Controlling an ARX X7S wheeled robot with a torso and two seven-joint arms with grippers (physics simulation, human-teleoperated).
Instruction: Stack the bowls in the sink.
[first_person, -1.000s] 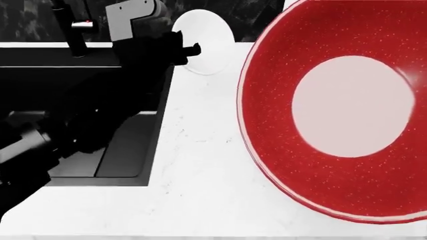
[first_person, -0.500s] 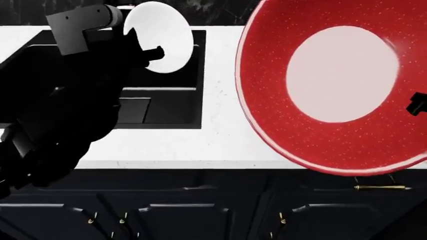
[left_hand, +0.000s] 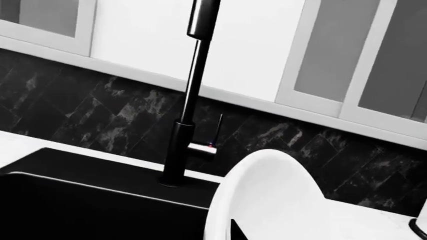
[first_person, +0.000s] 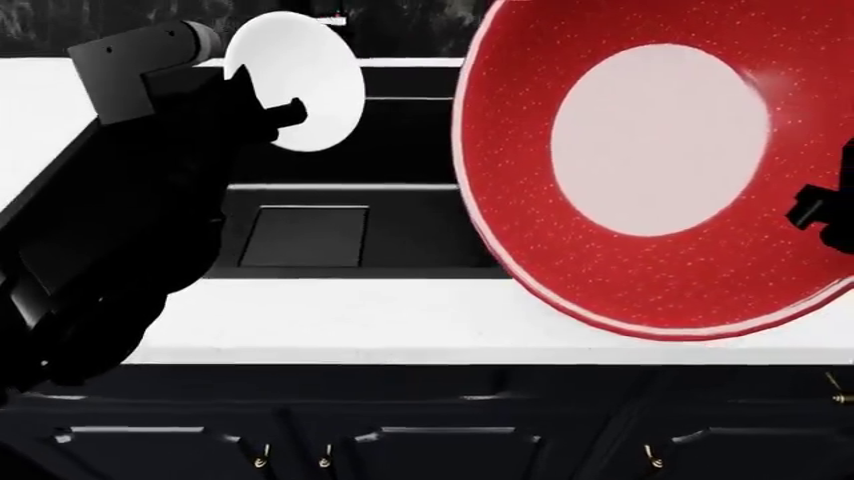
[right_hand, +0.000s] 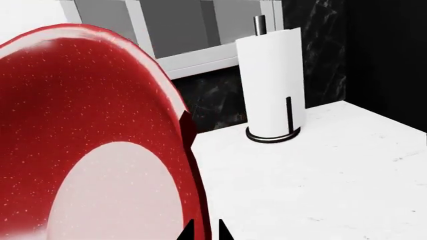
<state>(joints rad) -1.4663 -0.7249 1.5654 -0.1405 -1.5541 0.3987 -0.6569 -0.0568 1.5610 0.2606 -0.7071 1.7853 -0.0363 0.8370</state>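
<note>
- Right gripper (right_hand: 202, 231): only two dark fingertips show in the right wrist view, one each side of the red bowl (first_person: 654, 160) rim, so they're pinching that rim. In the head view a bit of the gripper shows at the bowl's right edge.
- Left gripper (first_person: 296, 108): fingers clamped on the rim of the white bowl (first_person: 296, 82); one fingertip pokes over the bowl's inner face in the head view. The left wrist view shows the rim running up from the fingers, with the grip itself mostly cut off at the frame edge.
- Both bowls are airborne, none set down. White bowl hangs over the back left part of the sink (first_person: 400, 240); red bowl hangs over the sink's right side and the counter (first_person: 334, 320) next to it.
- Orientation: both bowls tipped on edge, open faces toward the head camera, not level. Red bowl's pale flat base reads as a near circle, so its axis points roughly at the camera. White bowl looks oval, turned a bit sideways.
- Step, my read: carry/positioning phase, before any placing. The basin looks empty; drain (first_person: 311, 236) is visible.
- Next move likely calls for levelling the red bowl, lowering it to the basin floor, releasing, then bringing the white one over and nesting it inside, opening up.
- Watch: faucet (left_hand: 190, 100) stands just behind the white bowl, so there's a bump risk on the way down.
</note>
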